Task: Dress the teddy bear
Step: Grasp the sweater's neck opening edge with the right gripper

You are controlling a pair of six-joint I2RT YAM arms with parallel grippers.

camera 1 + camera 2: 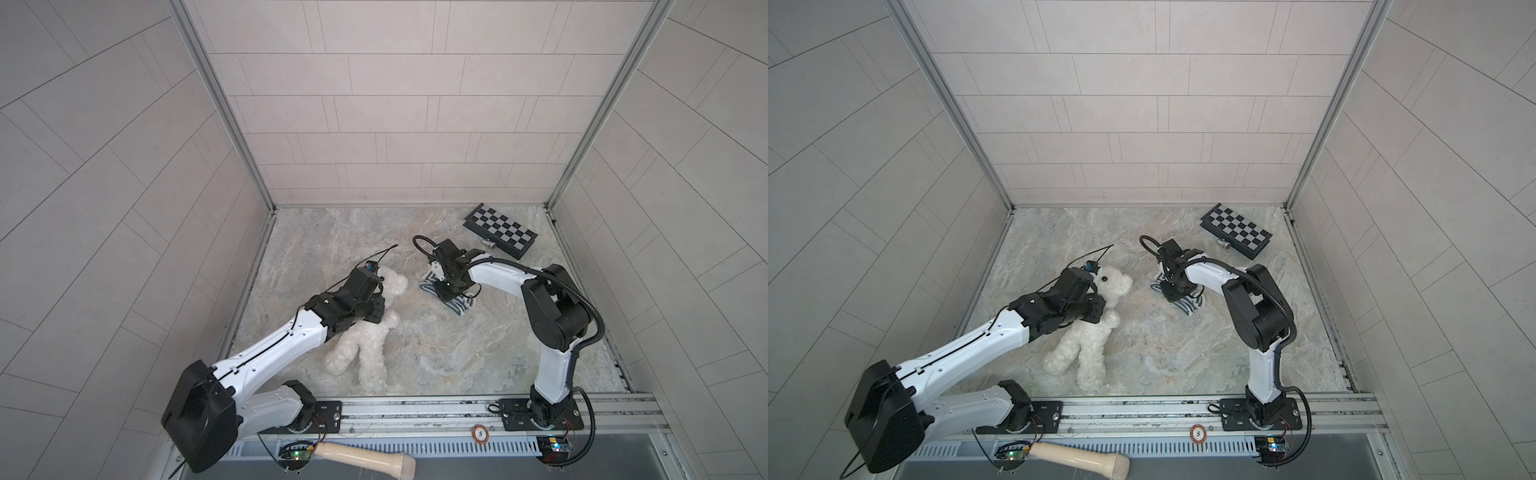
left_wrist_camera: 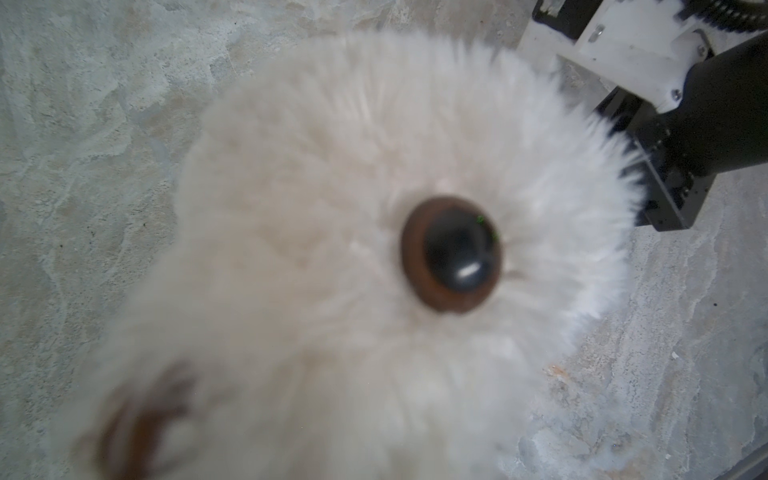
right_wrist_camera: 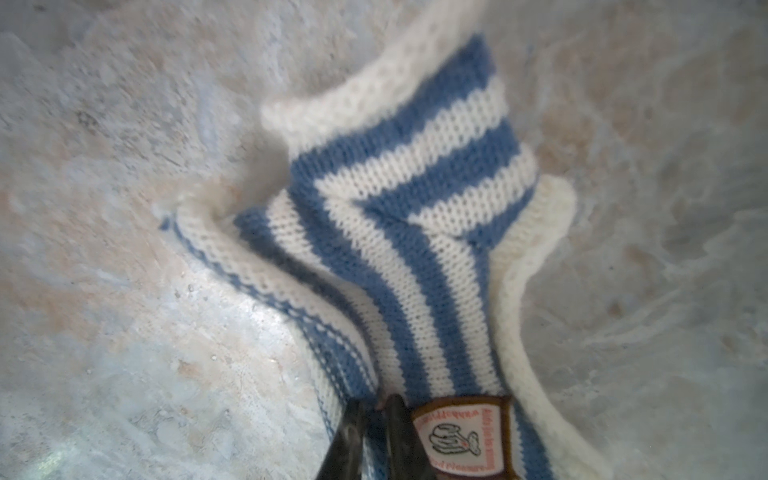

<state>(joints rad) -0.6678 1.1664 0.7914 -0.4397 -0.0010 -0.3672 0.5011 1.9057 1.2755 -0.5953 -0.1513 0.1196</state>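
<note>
The teddy bear [image 1: 365,345] [image 1: 1088,345] lies on its back on the marbled table, legs toward the front rail. My left gripper [image 1: 90,308] [image 1: 1098,309] sits at its neck, fingers buried in fur, gripping it. In the left wrist view the bear's face [image 2: 332,208] fills the picture and hides the jaws. To the right lies the blue-and-white striped shirt [image 1: 457,306] [image 1: 1190,306] [image 3: 415,187]. My right gripper [image 1: 446,291] [image 1: 1173,291] [image 3: 376,415] points down onto it. Its two dark fingers pinch a fold of the knit beside the badge [image 3: 457,440].
A folded chessboard [image 1: 500,227] [image 1: 1236,230] lies at the back right, with a small metal piece [image 1: 490,244] in front of it. A wooden handle [image 1: 365,457] and a round chip [image 1: 480,434] rest on the front rail. Tiled walls enclose three sides.
</note>
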